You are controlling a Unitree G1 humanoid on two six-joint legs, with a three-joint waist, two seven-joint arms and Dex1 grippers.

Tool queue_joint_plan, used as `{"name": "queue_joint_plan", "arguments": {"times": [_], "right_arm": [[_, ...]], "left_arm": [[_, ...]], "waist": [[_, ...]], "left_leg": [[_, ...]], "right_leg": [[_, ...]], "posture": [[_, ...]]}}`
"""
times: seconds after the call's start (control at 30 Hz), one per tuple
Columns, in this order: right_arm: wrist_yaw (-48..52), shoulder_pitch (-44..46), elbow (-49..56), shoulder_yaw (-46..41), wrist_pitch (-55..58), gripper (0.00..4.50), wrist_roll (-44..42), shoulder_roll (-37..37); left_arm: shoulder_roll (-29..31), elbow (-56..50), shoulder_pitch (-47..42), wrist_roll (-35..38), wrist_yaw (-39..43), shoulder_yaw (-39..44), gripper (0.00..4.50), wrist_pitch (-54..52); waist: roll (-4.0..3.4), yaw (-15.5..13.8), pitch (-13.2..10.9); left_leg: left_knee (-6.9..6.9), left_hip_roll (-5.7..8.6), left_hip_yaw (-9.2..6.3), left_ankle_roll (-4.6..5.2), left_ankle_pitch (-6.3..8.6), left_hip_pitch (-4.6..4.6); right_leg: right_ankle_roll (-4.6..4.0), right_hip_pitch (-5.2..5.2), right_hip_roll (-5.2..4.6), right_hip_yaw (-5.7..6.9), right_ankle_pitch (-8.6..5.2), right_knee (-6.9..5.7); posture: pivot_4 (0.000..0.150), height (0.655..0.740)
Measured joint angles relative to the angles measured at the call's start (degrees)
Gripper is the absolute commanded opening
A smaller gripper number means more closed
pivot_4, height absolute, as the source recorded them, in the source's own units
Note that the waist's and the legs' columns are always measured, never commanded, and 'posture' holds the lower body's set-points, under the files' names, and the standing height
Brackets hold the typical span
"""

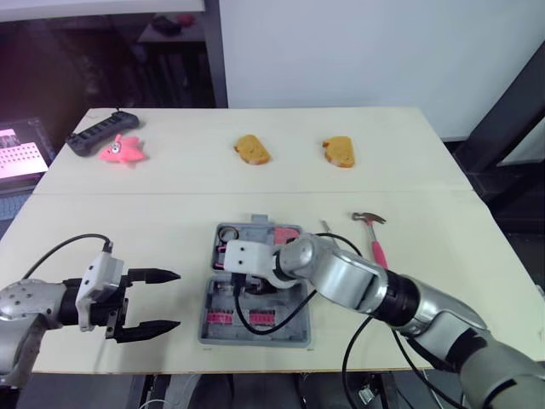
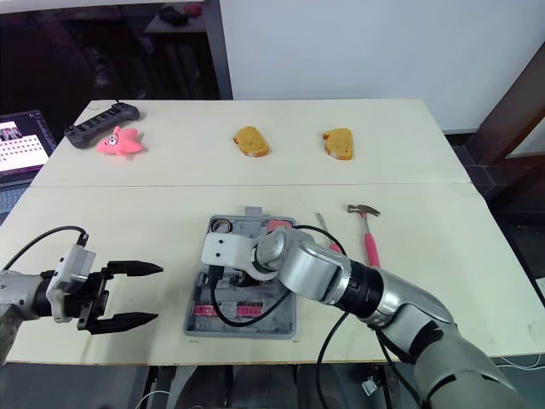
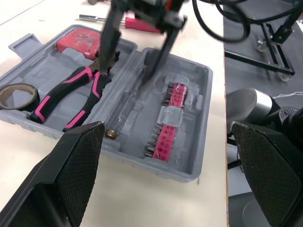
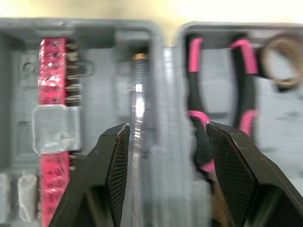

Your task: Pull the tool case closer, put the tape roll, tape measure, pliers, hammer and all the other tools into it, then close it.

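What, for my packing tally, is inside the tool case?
Visible: tape roll, pink-handled pliers, red tape measure, pink bit strips and a slim driver. The right gripper hides what lies beneath.

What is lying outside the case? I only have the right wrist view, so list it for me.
Observer: The hammer lies on the table, on the robot's right of the tool case.
Operator: Check the left end effector.
Observer: The left end effector hovers open over the table, on the robot's left of the case.
Operator: Confirm the tape measure.
Observer: The red tape measure sits in the case, in the same half as the pliers.
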State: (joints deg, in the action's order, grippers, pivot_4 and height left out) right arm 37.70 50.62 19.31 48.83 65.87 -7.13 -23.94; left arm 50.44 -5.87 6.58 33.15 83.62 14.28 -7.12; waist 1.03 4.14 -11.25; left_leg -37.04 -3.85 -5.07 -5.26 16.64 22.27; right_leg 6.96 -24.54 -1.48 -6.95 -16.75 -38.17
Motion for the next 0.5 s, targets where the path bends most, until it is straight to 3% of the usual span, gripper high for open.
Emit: {"name": "queue_joint_plan", "arguments": {"times": [0.03, 0.23, 0.5], "right_arm": [[0.60, -0.36, 1.04, -0.80, -0.05, 2.73, -0.27, -0.71], [3.38, -3.84, 2.99, -3.01, -2.62, 0.02, -1.61, -3.21], [3.46, -5.08, -0.50, -2.54, -5.91, 0.02, -0.86, 0.64]], "left_arm": [[0.00, -0.02, -0.10, 0.00, -0.02, 0.00, 4.50, -0.08], [0.00, -0.09, -0.16, 0.00, -0.18, 0.00, 4.50, -0.23], [0.00, -1.01, 0.16, 0.00, -0.46, 0.00, 4.50, -0.28]], "waist": [[0.00, 0.03, 0.00], [0.00, 0.04, 0.00], [0.00, 0.03, 0.00]], "left_leg": [[0.00, 0.00, 0.00, 0.00, 0.00, 0.00], [-0.01, 0.00, 0.00, 0.00, 0.00, 0.00], [-0.01, 0.00, 0.00, 0.00, 0.00, 0.00]], "right_leg": [[0.00, 0.00, 0.00, 0.00, 0.00, 0.00], [0.00, 0.00, 0.00, 0.00, 0.00, 0.00], [0.00, 0.00, 0.00, 0.00, 0.00, 0.00]], "posture": [[0.150, 0.7400], [0.150, 0.7400], [0.150, 0.7400]]}}
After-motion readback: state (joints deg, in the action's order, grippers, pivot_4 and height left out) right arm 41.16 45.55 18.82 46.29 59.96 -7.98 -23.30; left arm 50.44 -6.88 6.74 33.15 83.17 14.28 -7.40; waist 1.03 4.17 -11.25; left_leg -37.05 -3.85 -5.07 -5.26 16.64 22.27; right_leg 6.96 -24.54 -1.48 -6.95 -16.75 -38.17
